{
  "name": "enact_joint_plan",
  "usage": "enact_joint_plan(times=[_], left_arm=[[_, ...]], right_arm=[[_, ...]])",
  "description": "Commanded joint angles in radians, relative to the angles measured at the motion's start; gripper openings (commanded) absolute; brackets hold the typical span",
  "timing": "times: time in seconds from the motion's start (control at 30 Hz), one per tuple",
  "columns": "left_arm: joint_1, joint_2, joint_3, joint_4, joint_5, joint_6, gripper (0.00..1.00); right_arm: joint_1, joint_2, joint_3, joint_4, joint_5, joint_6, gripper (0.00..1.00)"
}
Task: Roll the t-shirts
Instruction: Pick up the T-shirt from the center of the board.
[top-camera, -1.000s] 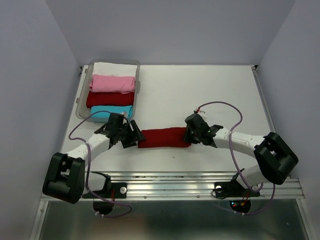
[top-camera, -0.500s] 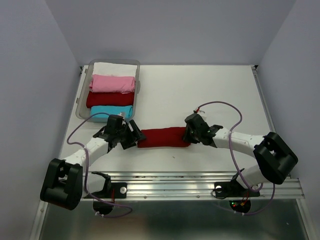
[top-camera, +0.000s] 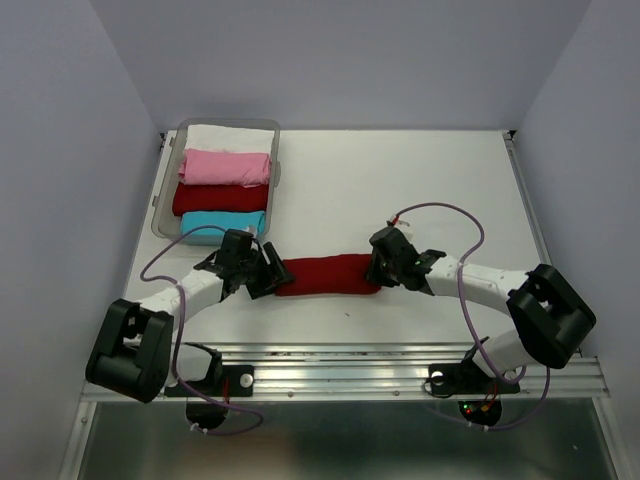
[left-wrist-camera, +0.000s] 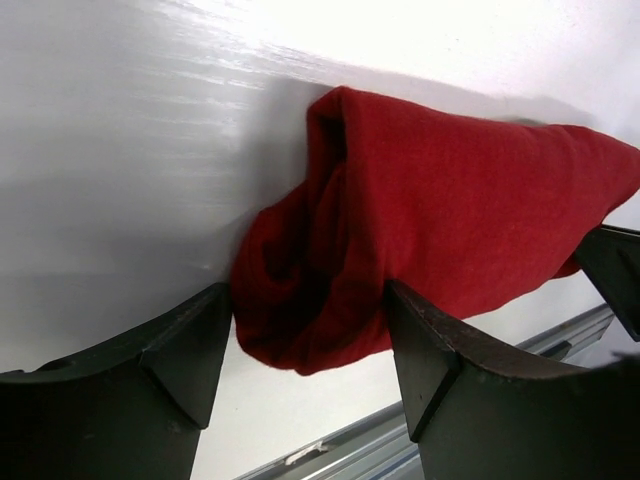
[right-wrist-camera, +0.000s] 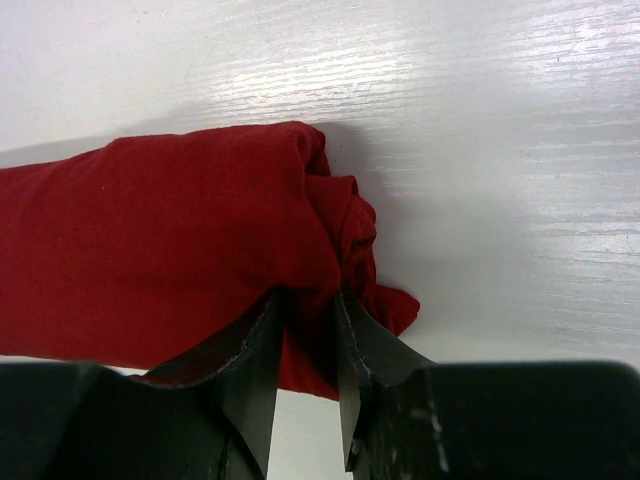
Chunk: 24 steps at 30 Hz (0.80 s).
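The far and right stretches of the table (top-camera: 420, 180) are open to passage. The far left corner is taken up by the filled clear bin (top-camera: 158, 205). The near middle is blocked by the rolled dark red t-shirt (top-camera: 325, 276), its left end between the open jaws of the left gripper (top-camera: 262, 272) and its right end clasped by the right gripper (top-camera: 378, 270). Only a narrow strip is found between it and the metal rail (top-camera: 400, 365).

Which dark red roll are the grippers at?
The dark red roll on the table, left gripper and right gripper at its ends. The second red roll lies in the clear bin, between the pink roll and cyan roll.
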Motion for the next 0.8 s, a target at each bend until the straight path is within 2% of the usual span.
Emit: enact_joint_plan(times=[0.0, 0.07, 0.17, 0.23, 0.33, 0.37, 0.4, 0.5, 0.53, 0.57, 0.67, 0.77], left_arm=[[-0.02, 0.037, -0.017, 0.046, 0.018, -0.006, 0.72], [-0.02, 0.039, -0.027, 0.061, 0.031, -0.014, 0.7], [-0.021, 0.034, -0.024, 0.084, 0.04, -0.017, 0.61], [-0.02, 0.034, -0.016, 0.084, 0.038, -0.016, 0.49], [-0.021, 0.036, 0.002, 0.081, 0.035, 0.0, 0.24], [-0.021, 0.036, 0.022, 0.063, 0.02, 0.007, 0.03], [-0.021, 0.037, 0.022, 0.057, 0.02, 0.015, 0.0], [-0.021, 0.041, 0.07, -0.029, -0.037, 0.056, 0.0], [-0.02, 0.041, 0.093, -0.046, -0.064, 0.067, 0.0], [-0.021, 0.041, 0.102, -0.061, -0.077, 0.079, 0.0], [-0.02, 0.047, 0.133, -0.095, -0.083, 0.118, 0.0], [-0.021, 0.056, 0.147, -0.101, -0.069, 0.135, 0.0]], right_arm=[[-0.005, 0.025, 0.009, -0.013, -0.005, -0.004, 0.31], [-0.005, 0.025, 0.012, -0.013, -0.007, -0.002, 0.31], [-0.005, 0.027, 0.014, -0.013, -0.011, -0.004, 0.31], [-0.005, 0.028, 0.014, -0.013, -0.013, -0.005, 0.31], [-0.005, 0.027, 0.014, -0.011, -0.021, -0.005, 0.31], [-0.005, 0.025, 0.009, -0.011, -0.027, -0.004, 0.32], [-0.005, 0.019, 0.008, -0.01, -0.031, -0.005, 0.33], [-0.018, -0.018, 0.0, -0.01, -0.059, -0.011, 0.45], [-0.031, -0.031, -0.005, -0.011, -0.077, -0.011, 0.52], [-0.048, -0.048, -0.009, -0.011, -0.085, -0.01, 0.66], [-0.081, -0.119, -0.029, -0.011, -0.122, -0.004, 0.82], [-0.146, -0.153, -0.058, -0.005, -0.203, 0.008, 0.85]])
